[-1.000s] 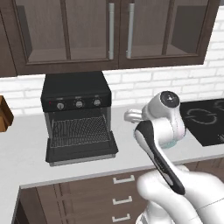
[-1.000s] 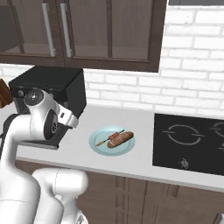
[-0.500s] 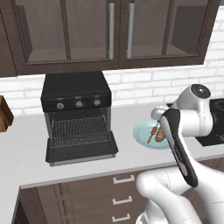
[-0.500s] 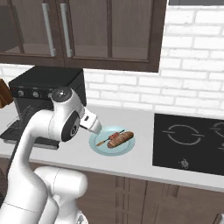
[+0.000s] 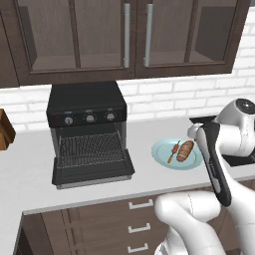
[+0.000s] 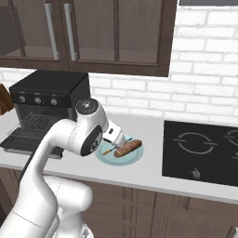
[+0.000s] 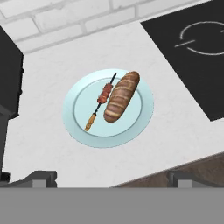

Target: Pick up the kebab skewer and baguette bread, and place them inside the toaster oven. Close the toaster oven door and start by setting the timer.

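Item: claw point(image 7: 109, 175). Spread to its widest, grasping nothing; the two dark tips stand far apart at the lower edge of the hand view, above the counter point(image 7: 175, 127) and short of the food.

Item: kebab skewer point(image 7: 101, 101). Directly ahead of and below the claw, lying on the pale blue plate point(image 7: 144, 116), aslant, its chunks bunched toward the far end and one orange piece at the near end.

Item: baguette bread point(image 7: 121, 96). Same plate, alongside the skewer on the cooktop point(image 7: 192, 52) side; the two appear to touch at mid-length, though this is hard to tell.

Item: toaster oven point(image 5: 87, 132). Well off to the claw's side, away from the cooktop. Toaster oven door point(image 5: 94, 172) folded down flat, wire rack point(image 5: 89, 148) bare.

Handling note: the step in hand looks to be the descent on the skewer. Best turn the wrist so the jaws straddle the stick across its width, over the chunks, and come straight down, keeping the loaf-side finger out of the bread.

Obscured: in the right base view the arm's hand covers part of the plate; in the left base view the forearm hides the claw.
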